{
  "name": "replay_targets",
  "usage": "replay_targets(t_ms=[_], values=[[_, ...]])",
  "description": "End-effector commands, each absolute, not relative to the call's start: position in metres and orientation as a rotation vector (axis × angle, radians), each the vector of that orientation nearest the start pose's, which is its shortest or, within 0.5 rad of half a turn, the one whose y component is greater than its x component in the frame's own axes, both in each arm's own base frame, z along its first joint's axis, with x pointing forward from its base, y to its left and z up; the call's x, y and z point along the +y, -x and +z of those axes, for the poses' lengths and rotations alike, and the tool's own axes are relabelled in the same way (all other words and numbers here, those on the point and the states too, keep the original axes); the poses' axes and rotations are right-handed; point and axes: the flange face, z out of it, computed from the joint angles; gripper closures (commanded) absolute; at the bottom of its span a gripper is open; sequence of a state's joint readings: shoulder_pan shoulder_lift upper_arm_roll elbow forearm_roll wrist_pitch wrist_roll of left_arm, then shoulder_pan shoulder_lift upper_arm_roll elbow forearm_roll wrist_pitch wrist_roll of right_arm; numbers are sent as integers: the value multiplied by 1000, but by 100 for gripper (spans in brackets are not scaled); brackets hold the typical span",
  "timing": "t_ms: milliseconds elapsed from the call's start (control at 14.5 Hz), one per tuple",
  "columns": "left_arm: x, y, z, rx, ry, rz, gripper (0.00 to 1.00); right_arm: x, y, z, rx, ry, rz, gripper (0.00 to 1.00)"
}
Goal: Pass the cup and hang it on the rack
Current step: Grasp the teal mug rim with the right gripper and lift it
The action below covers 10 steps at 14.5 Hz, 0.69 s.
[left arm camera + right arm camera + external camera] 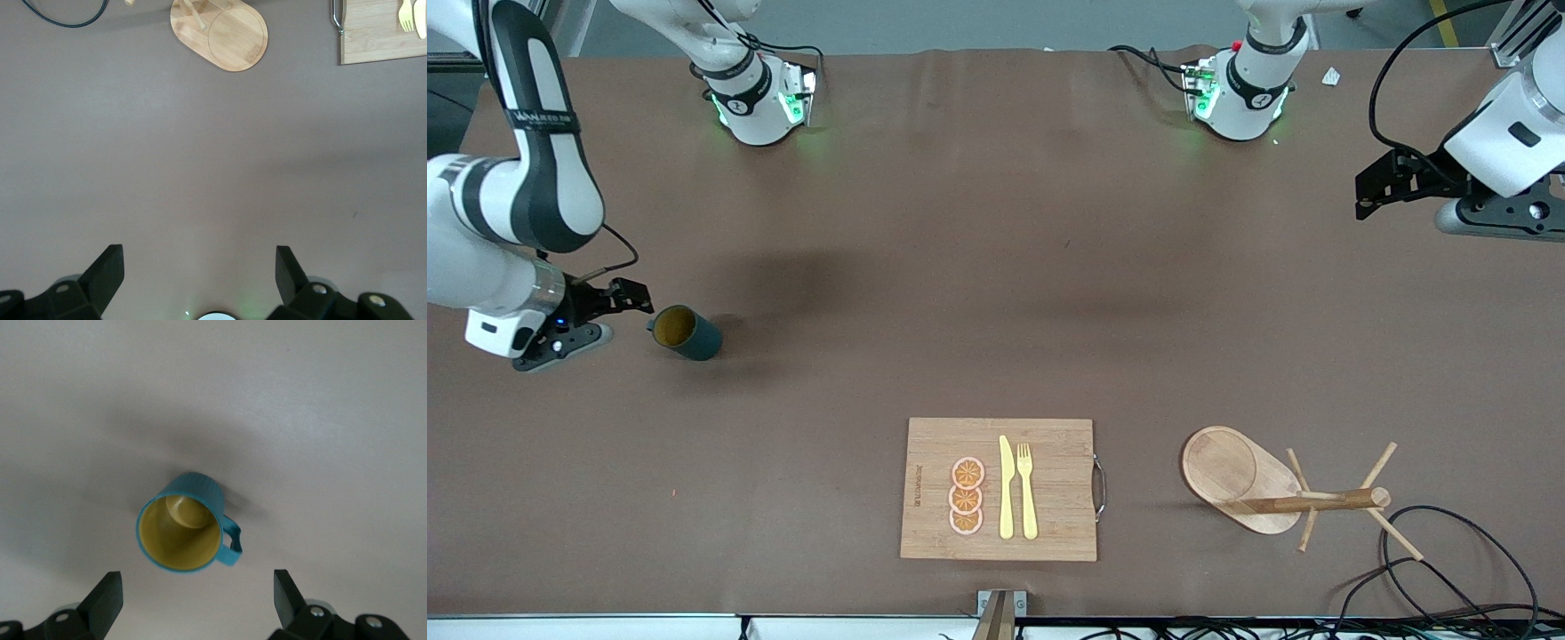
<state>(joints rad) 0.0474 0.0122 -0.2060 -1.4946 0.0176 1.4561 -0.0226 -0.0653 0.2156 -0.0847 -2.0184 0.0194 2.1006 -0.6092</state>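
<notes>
Cup (686, 332) is the landmark here: it sits on the table (996, 267) at the right arm's end, standing or tilted with its yellow mouth toward my right gripper (618, 307), hard to say which from the front view. Right wrist view shows the mouth facing the camera and the handle (231, 540) sticking out to one side.

My right gripper hovers just beside the cup, fingers spread wide, holding nothing. Right fingertips (107, 597) show well apart, with the cup framed between them but not yet inside the gap.

Step in hand, as I judge it: grasp the cup for the pass.
- Centre the opening on the cup body, not the handle. The handle has to stay free for the peg.
- Pinch across the wall or rim so the handle points away from my fingers.
- Close gently; a round glazed wall will likely slip or roll if I catch it off-centre.

My left gripper (1383, 188) waits high up, well away from the cup at the left arm's end, fingers wide apart, empty.

Rack (1267, 489) is far from the cup, nearer the front camera, toward the left arm's end. It appears to stand upright, post (1303, 503) rising from its base. Cutting board (1000, 489) with knife, fork and orange slices sits between cup and rack, nearer the camera than the cup. Keep the pass path clear of it.
</notes>
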Motion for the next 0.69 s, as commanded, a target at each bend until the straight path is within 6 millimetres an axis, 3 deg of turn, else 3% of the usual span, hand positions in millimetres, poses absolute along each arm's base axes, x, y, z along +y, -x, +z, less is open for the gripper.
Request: replay_targets(t_ms=[0,276,621], values=[[-84,-539,647,188,3102,78,0,-83,-572,304,-810,2968,196,0],[-85,-539,647,192,3106,79,0,-85,-575,268,-931,2943,174,0],[-86,-539,647,196,3106,77,0,-83,-553,232,-938,2956,150,0]])
